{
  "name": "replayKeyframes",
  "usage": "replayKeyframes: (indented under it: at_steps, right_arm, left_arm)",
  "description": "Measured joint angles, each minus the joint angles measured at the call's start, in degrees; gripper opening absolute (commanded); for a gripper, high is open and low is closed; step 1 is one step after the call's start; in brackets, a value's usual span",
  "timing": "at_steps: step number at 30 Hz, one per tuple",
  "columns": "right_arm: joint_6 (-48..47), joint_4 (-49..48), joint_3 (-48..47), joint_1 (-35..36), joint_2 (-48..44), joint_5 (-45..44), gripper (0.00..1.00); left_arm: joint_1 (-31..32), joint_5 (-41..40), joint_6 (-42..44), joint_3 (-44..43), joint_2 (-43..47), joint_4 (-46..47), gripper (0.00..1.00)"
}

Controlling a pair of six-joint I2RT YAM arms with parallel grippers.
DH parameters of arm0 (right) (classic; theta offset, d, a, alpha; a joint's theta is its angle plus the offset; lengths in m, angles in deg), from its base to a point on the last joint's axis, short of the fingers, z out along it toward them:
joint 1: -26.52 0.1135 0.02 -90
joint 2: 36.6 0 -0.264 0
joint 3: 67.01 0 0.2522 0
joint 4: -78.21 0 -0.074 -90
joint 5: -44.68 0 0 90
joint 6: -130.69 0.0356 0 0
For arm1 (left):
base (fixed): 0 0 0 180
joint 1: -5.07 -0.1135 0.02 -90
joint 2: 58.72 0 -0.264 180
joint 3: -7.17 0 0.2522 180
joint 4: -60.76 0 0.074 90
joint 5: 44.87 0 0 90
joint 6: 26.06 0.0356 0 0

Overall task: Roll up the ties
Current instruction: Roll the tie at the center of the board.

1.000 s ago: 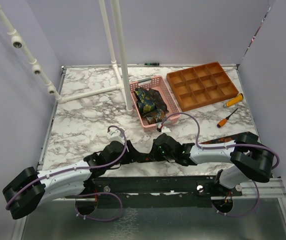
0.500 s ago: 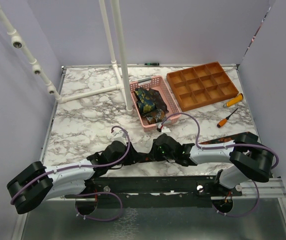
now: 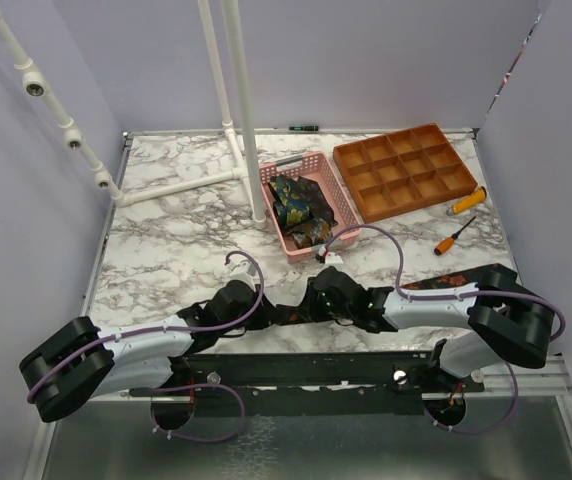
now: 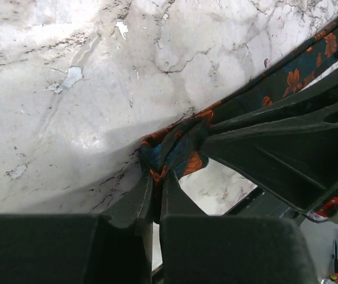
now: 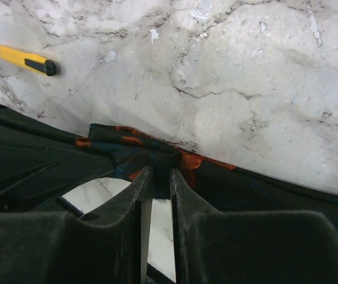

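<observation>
Workspace: a marble-patterned table (image 3: 166,250) inside lavender walls. At the far side stand a pink basket (image 3: 338,195) holding other patterned ties (image 3: 296,205) and an orange compartment tray (image 3: 386,138). A utility knife and a screwdriver lie to its right.

Change noted: a second ago the left gripper (image 4: 156,177) stood with its jaws apart. They are now closed tight on the bunched end of the flowered tie (image 4: 287,80). The left forearm has also eased inward toward the centre. The right gripper (image 5: 157,174) shows no change. Its fingers stand nearly together, and they reach the same fabric from the opposite side.

Significance: only the left gripper now grips the tie, with the right poised close by, tip to tip. I judge that the end is secured and the first turn of the roll can be formed. No finished roll of this tie is visible.

Location: the tie lies at the near edge of the table. Its gathered end sits between the two grippers, just left of centre in the overhead view.

Orientation: the long axis runs left to right along the near edge. The free length leads from the pinch toward my right, under the right forearm. A flowered patch shows near that arm's elbow. In the left wrist view the strip lies flat on the marble and runs away to the upper right. I cannot see the far tip.
</observation>
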Motion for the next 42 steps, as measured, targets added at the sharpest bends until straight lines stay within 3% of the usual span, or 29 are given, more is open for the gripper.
replayKeyframes:
  at_steps: [10, 22, 30, 42]
  right_arm:
    - [-0.3, 2.3, -0.4, 0.0, -3.9, 0.0, 0.10]
    - [0.5, 1.1, -1.5, -0.1, 2.4, 0.2, 0.04]
    - [2.9, -7.0, -2.9, -0.4, 8.1, 3.9, 0.00]
    - [8.2, -26.8, -1.5, -1.2, 17.2, 11.8, 0.02]
  left_arm:
    - [0.0, 0.0, 0.9, -1.0, -0.2, -2.1, 0.00]
    - [0.0, -0.5, 1.8, -4.8, 0.7, -9.6, 0.00]
    - [0.0, -4.2, 4.3, -12.3, 1.4, -23.6, 0.00]
    - [0.4, -5.9, 7.1, -20.4, -3.6, -32.0, 0.00]
